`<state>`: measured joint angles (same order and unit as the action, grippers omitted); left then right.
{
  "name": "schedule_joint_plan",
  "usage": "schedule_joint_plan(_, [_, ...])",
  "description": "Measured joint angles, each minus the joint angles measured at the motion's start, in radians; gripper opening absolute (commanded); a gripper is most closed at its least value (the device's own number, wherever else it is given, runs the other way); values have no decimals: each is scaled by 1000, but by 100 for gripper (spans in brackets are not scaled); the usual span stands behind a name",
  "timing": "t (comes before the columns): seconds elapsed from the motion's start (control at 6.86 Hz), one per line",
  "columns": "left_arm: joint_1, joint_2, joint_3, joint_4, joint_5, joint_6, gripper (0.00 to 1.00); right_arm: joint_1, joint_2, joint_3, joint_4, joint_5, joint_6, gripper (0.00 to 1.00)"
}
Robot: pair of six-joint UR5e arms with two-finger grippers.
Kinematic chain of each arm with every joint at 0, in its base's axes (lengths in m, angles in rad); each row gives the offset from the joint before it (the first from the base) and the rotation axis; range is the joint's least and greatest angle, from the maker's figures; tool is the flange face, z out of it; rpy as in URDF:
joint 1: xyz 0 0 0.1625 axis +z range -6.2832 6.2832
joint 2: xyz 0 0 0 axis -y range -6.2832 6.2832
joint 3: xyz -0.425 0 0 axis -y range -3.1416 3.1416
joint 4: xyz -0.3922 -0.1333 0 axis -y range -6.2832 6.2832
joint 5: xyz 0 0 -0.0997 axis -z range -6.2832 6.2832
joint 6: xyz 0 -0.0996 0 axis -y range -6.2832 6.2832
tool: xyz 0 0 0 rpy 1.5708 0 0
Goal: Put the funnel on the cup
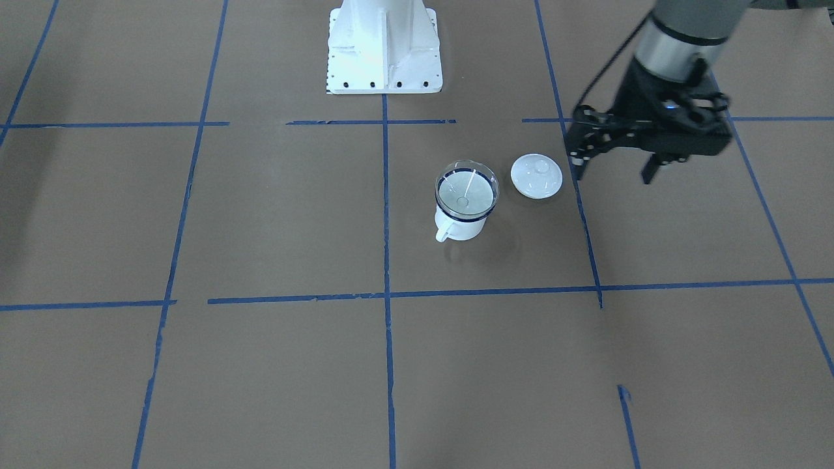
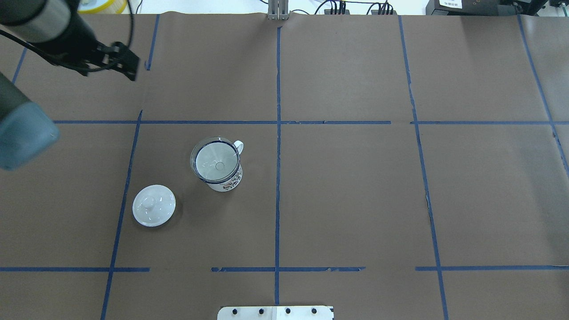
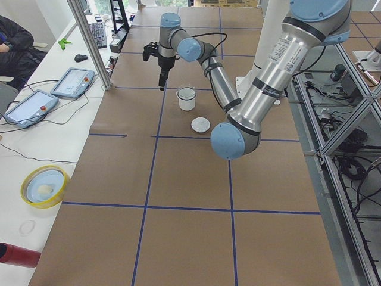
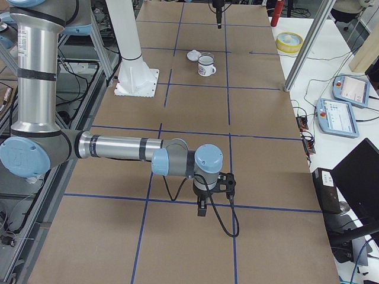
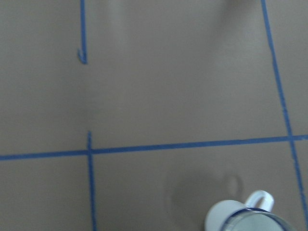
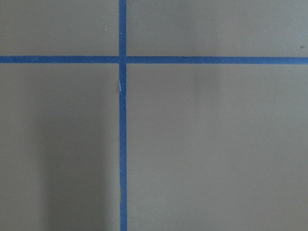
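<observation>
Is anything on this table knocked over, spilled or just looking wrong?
Nothing stands out. The clear funnel sits squarely on the upright cup, and the white lid lies flat beside it, not touching. No spill shows.

Silver tubular arms (image 4: 35, 77), pale blue joint caps (image 3: 229, 141), black left gripper (image 1: 612, 177) with black cable (image 1: 611, 62), white bolted base (image 1: 383, 52).

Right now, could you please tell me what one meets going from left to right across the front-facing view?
Cup with the funnel seated on it → lid → left gripper.
</observation>
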<state>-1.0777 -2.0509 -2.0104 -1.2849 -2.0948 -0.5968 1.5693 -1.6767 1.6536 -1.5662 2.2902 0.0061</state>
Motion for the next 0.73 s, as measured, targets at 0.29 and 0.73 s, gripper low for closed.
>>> schedule_joint_plan(0.29, [-281, 146, 107, -9, -73, 483, 100, 0, 0, 0, 0, 0, 0, 100])
schedule_joint_plan(0.73, [-548, 387, 297, -118, -182, 890, 100, 0, 0, 0, 0, 0, 0, 100])
